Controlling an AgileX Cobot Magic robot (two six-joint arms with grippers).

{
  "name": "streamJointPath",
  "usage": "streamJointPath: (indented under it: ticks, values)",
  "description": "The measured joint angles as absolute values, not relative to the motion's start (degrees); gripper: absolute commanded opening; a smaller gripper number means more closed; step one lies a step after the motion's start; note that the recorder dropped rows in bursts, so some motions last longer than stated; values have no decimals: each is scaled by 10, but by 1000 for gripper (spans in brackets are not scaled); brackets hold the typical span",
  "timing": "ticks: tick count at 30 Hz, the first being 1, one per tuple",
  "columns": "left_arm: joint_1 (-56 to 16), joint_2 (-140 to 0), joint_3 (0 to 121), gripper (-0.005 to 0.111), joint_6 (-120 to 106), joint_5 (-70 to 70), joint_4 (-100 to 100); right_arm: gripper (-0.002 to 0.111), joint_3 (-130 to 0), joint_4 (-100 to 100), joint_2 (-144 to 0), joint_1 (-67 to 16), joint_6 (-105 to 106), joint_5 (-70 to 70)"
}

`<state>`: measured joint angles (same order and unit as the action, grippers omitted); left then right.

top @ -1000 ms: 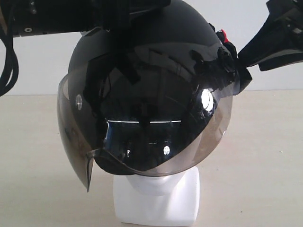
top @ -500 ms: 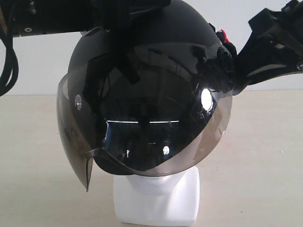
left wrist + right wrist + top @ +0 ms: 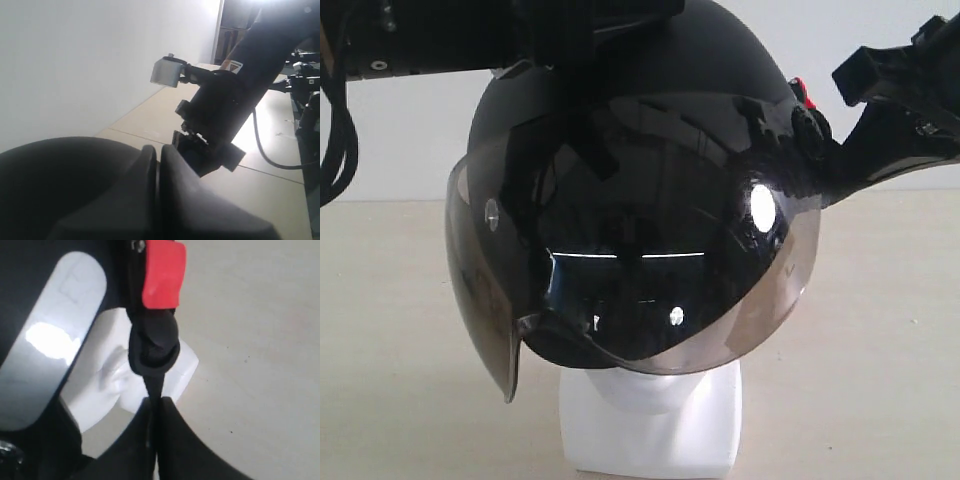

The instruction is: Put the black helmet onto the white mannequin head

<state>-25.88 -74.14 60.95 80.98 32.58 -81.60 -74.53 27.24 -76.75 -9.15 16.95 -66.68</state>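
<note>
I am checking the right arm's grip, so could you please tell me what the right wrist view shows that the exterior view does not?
Only the right wrist view: the right gripper pinched shut on the black strap. Only the exterior view: the whole helmet, its tinted visor covering the face. Both: the red tab, the white head and the table.
</note>
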Motion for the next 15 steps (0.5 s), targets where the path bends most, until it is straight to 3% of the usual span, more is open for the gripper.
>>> streamJointPath:
  ticks: [7, 13, 15]
  values:
    - [-259, -741, 609, 4, 869, 378, -882, 0, -638, 270, -764, -92, 163, -569]
    - [-277, -741, 609, 4, 892, 380, -913, 0, -621, 276, -757, -92, 164, -539]
    - [-278, -741, 609, 4, 896, 372, -914, 9, -621, 278, -757, -92, 164, -537]
